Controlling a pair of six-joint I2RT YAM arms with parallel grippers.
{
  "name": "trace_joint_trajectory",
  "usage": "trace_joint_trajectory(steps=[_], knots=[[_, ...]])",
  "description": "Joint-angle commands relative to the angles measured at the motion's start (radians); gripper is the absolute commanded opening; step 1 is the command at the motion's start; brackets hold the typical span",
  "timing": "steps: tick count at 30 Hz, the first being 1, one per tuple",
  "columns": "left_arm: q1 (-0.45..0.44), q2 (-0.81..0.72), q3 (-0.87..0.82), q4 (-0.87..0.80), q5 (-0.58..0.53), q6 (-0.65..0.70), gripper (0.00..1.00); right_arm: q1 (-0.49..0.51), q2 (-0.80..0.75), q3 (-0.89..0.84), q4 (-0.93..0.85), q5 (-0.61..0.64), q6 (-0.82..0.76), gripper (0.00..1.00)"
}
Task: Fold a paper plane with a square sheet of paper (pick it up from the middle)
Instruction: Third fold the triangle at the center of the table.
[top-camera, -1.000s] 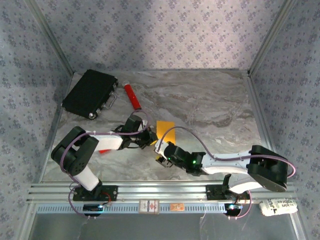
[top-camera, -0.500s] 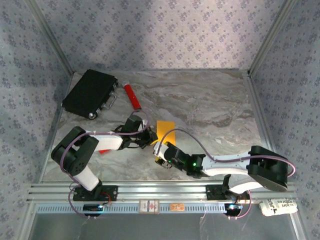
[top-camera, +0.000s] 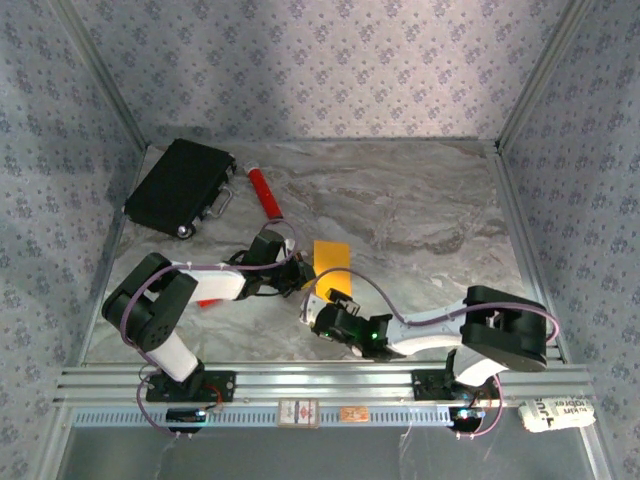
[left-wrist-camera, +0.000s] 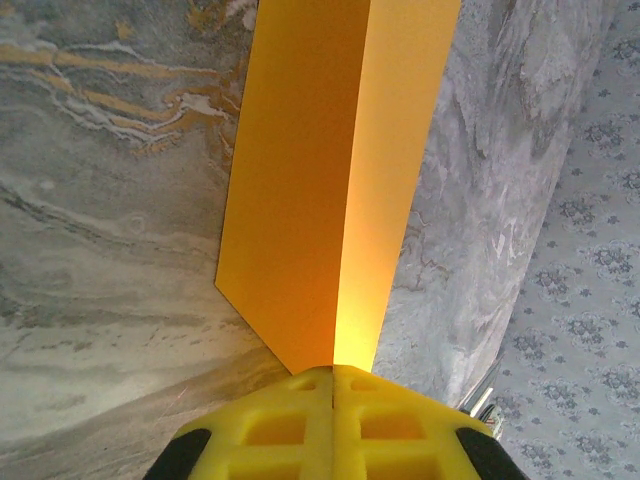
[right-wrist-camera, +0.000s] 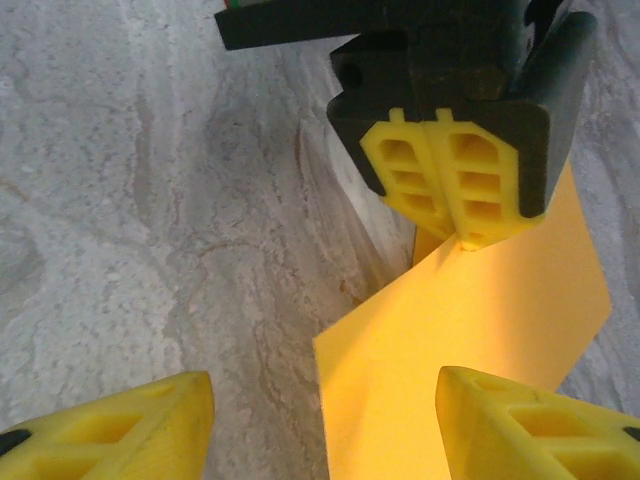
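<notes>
The square sheet of paper (top-camera: 331, 258) is orange-yellow and lies mid-table, bent up along a centre crease (left-wrist-camera: 350, 180). My left gripper (top-camera: 298, 275) is shut on the sheet's left edge, and its yellow pads (left-wrist-camera: 300, 420) meet on the crease end. My right gripper (top-camera: 322, 306) hovers at the sheet's near edge. In the right wrist view the right gripper (right-wrist-camera: 322, 388) is open, and a corner of the paper (right-wrist-camera: 470, 330) reaches into the gap, touching neither finger. The left gripper (right-wrist-camera: 455, 235) pinches the paper just beyond.
A black case (top-camera: 182, 186) lies at the back left with a red cylinder (top-camera: 265, 192) beside it. A small red block (top-camera: 208, 301) lies under the left forearm. Metal frame posts stand at both sides, and a rail (top-camera: 300, 385) runs along the near edge.
The right arm has pulled its elbow in toward the left while its gripper stays by the paper's near edge. The left gripper holds the paper as before.
</notes>
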Motion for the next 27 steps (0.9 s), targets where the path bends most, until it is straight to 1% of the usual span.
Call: trace_joint_trajectory(steps=[1,7,9,15,17,20,23,25,27], knots=[[0.006,-0.017,-0.014,0.02,0.012,-0.008,0.0,0.008,0.016,0.027,0.057,0.092,-0.013,0.56],[0.005,-0.016,-0.015,0.022,0.011,-0.012,0.0,0.007,0.002,0.01,0.056,0.071,0.01,0.37],[0.006,-0.014,-0.014,0.02,0.011,-0.012,0.0,0.006,-0.001,0.003,0.051,0.065,0.026,0.33],[0.006,-0.012,-0.011,0.021,0.011,-0.015,0.0,0.007,-0.009,-0.005,0.048,0.061,0.047,0.27],[0.006,-0.012,-0.011,0.021,0.008,-0.015,0.0,0.007,-0.008,-0.005,0.048,0.067,0.049,0.23],[0.006,-0.012,-0.011,0.02,0.008,-0.018,0.0,0.007,-0.008,-0.006,0.052,0.072,0.057,0.21],[0.006,-0.013,-0.011,0.021,0.008,-0.019,0.0,0.007,-0.007,-0.006,0.054,0.07,0.065,0.16],[0.006,-0.011,-0.011,0.02,0.008,-0.019,0.0,0.005,-0.008,-0.006,0.051,0.067,0.067,0.11],[0.005,-0.012,-0.011,0.02,0.008,-0.02,0.0,0.005,-0.008,-0.006,0.049,0.068,0.072,0.08]])
